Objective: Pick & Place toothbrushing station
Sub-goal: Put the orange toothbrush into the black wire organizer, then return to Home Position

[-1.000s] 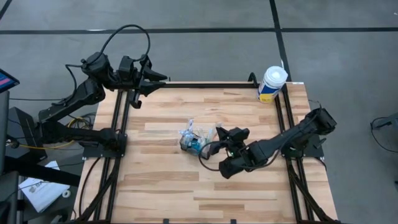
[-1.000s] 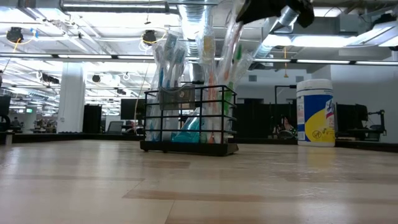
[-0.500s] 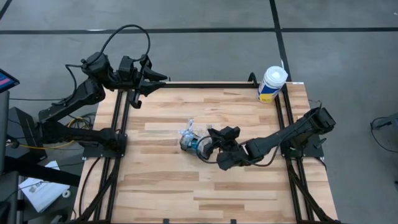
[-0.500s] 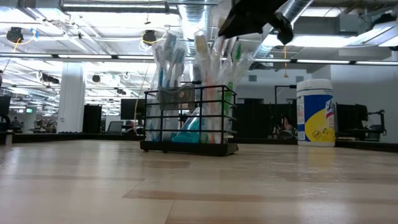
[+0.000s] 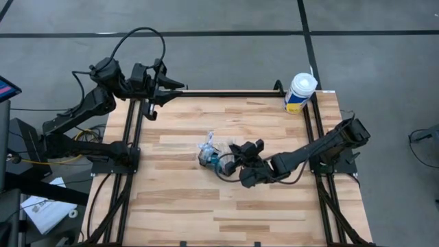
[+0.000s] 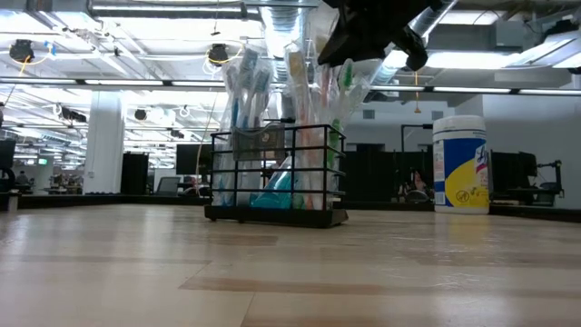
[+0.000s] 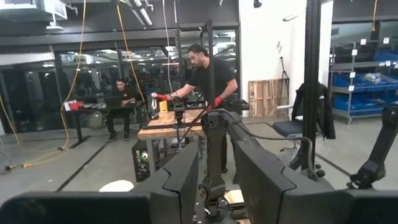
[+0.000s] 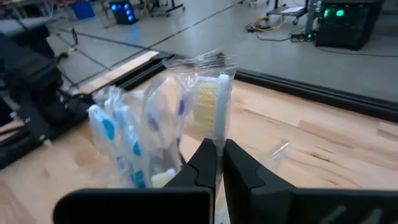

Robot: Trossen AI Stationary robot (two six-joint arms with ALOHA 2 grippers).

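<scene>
The toothbrushing station, a black wire caddy, stands on the wooden table near its middle. It is filled with plastic-wrapped toothbrushes standing upright, and it also shows in the low view. My right gripper is at the tops of the brushes on the caddy's right side. It is shut on a wrapped toothbrush with a white and yellow head. My left gripper is open and empty, parked off the table's far left corner. My right gripper pinches the wrapped toothbrush between its two fingers by the neck just under the head. The fingers come from the table's right, slanting down. The brush stands upright, its head above the fingers and its lower part among the other brushes in the caddy.
A white cylindrical tub with a yellow and blue label stands at the table's far right corner, and it also shows in the low view. Black rails run along the table's sides. People are working in the room beyond, in the left wrist view.
My right gripper has moved toward the table's left edge and down, from beside the caddy to the tops of the toothbrushes on its right side. The caddy has stayed in place.
</scene>
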